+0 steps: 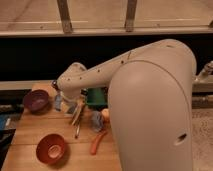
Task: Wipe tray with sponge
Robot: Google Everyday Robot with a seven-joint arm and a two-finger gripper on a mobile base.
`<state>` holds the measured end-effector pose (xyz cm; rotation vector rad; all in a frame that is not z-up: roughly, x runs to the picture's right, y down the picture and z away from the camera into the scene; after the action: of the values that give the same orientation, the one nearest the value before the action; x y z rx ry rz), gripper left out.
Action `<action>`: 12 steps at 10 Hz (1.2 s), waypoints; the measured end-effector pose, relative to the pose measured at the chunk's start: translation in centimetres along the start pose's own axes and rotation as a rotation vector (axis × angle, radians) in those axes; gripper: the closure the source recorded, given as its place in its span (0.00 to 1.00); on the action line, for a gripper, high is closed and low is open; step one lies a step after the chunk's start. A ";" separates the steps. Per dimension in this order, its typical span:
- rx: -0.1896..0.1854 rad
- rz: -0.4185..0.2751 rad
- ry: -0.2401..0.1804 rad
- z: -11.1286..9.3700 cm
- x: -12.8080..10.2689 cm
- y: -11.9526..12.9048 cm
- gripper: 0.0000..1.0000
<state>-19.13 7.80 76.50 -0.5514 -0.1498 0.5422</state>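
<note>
Reaching from the near right toward the left, the white arm [150,100] fills most of the view and ends in the gripper [77,111], which points down over the middle of the wooden table [30,131]. Its pincer is closed narrow, with nothing visibly clamped between the tips. The tips hang just left of the tray [96,95], which is green. Only its left end and rim show, toward the far side of the table; the rest is hidden behind the arm. The sponge [96,121] seems to be the blue-grey block lying on the wood just near of the tray and right of the gripper, outside the tray, though the dim view makes that hard to confirm. A small orange thing [105,114] sits just beside it at the arm's edge. A slim utensil [77,131] lies on the wood on the near side of the gripper. An orange stick [97,143] lies tilted to its right. A purple bowl [36,100] stands at the far left, with a small blue thing [58,102] just right of it. A red bowl [51,148] sits at the near left, well apart from the tray.
</note>
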 end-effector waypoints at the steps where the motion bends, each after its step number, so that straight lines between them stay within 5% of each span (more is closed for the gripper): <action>1: 0.010 0.012 -0.002 -0.5 0.2 -0.7 0.94; 5: 0.028 0.039 -0.031 -1.0 0.4 -3.9 0.58; 12: 0.040 0.168 -0.033 -1.5 4.0 -5.2 0.56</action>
<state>-12.99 5.46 77.95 -0.5186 -0.1245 0.7169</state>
